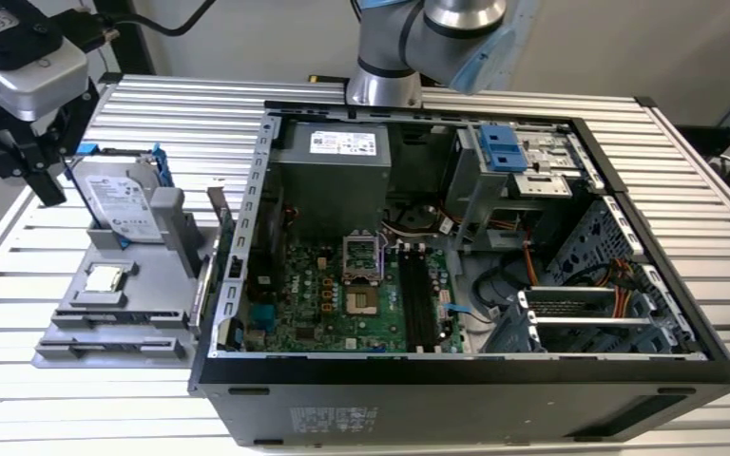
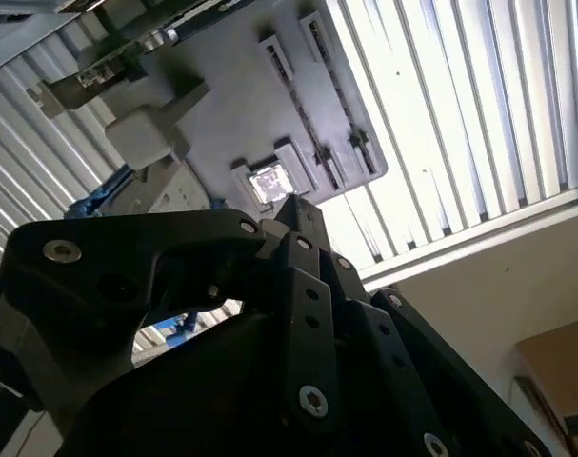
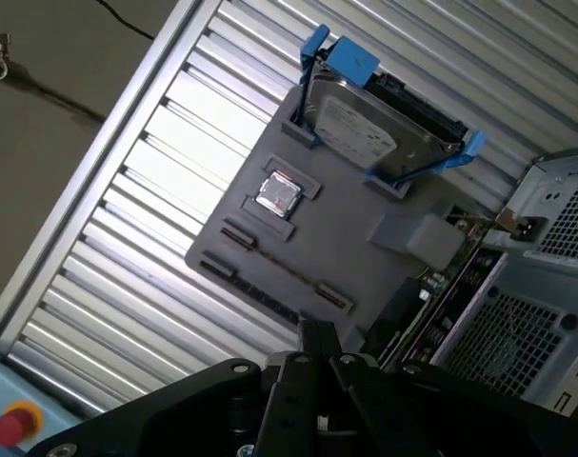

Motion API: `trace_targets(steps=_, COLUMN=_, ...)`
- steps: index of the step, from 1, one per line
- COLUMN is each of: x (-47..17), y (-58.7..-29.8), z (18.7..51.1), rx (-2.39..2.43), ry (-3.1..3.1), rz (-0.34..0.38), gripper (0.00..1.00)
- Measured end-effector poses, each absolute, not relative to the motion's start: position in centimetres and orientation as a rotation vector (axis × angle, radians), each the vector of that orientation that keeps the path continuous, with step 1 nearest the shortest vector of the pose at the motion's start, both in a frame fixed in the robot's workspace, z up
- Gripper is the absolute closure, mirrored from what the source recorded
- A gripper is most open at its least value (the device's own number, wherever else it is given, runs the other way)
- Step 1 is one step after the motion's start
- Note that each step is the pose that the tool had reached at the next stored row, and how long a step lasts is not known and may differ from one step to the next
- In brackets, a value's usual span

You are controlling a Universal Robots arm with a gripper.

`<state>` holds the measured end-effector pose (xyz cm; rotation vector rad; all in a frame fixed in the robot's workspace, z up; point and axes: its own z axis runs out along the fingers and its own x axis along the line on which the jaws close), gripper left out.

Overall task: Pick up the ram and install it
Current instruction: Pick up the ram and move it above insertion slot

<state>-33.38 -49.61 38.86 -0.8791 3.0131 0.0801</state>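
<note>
The ram (image 3: 441,276) sits in the long slots at the front of the grey holder (image 3: 336,228), showing as thin dark strips; in the exterior view the ram (image 1: 218,214) is long and dark, lying crosswise. My gripper (image 1: 50,195) hangs at the exterior view's far left, above the table beside the holder (image 1: 124,323) and well apart from the ram. In both wrist views the black fingers meet in a single tip, with nothing between them: gripper (image 3: 317,333), gripper (image 2: 293,205). Long black memory slots (image 1: 422,294) lie on the motherboard.
A silver hard drive (image 1: 124,204) in a blue bracket leans at the holder's back, and a small square processor chip (image 1: 105,277) sits in a pocket. The open computer case (image 1: 467,380) stands on the slatted metal table (image 1: 35,380). The arm's base (image 1: 384,85) rises behind the case.
</note>
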Motion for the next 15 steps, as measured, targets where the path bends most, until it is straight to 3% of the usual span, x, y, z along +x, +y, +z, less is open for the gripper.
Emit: trace_targets(steps=15, x=-33.39, y=-49.61, z=38.86, rx=-1.137, ry=2.930, rz=0.080, gripper=1.00)
